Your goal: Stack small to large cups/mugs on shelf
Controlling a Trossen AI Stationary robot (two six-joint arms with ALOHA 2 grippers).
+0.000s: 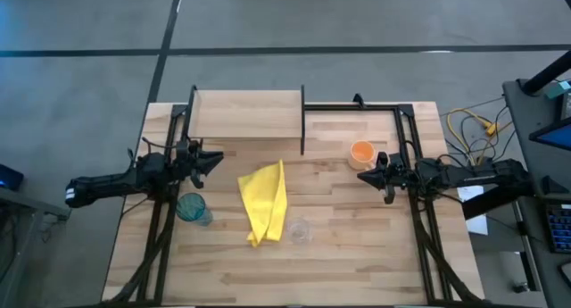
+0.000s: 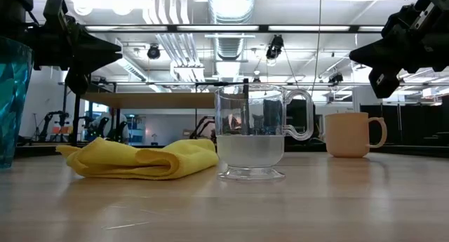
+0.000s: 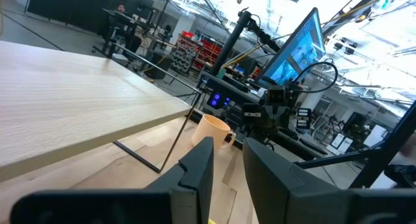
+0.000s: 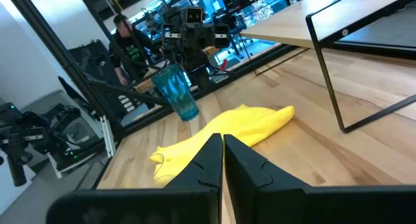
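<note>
A tiny clear glass point(image 1: 299, 229) with a handle stands upright on the tabletop near the front middle, close in the low view point(image 2: 250, 137). The orange mug point(image 1: 361, 153) stands upright on the tabletop at the right, just beyond my right gripper point(image 1: 364, 176), which is shut, empty and above the table. The teal tumbler point(image 1: 192, 207) stands upright on the tabletop at the left, nearer than my left gripper point(image 1: 212, 158), which is slightly open, empty and above the table. The light-wood shelf point(image 1: 247, 113) stands at the far left on black legs.
A crumpled yellow cloth point(image 1: 265, 201) lies mid-table between tumbler and glass. Black frame rails point(image 1: 419, 219) run along both table sides. Cables point(image 1: 473, 129) lie off the right edge. A person point(image 4: 127, 39) shows beyond the table's left side.
</note>
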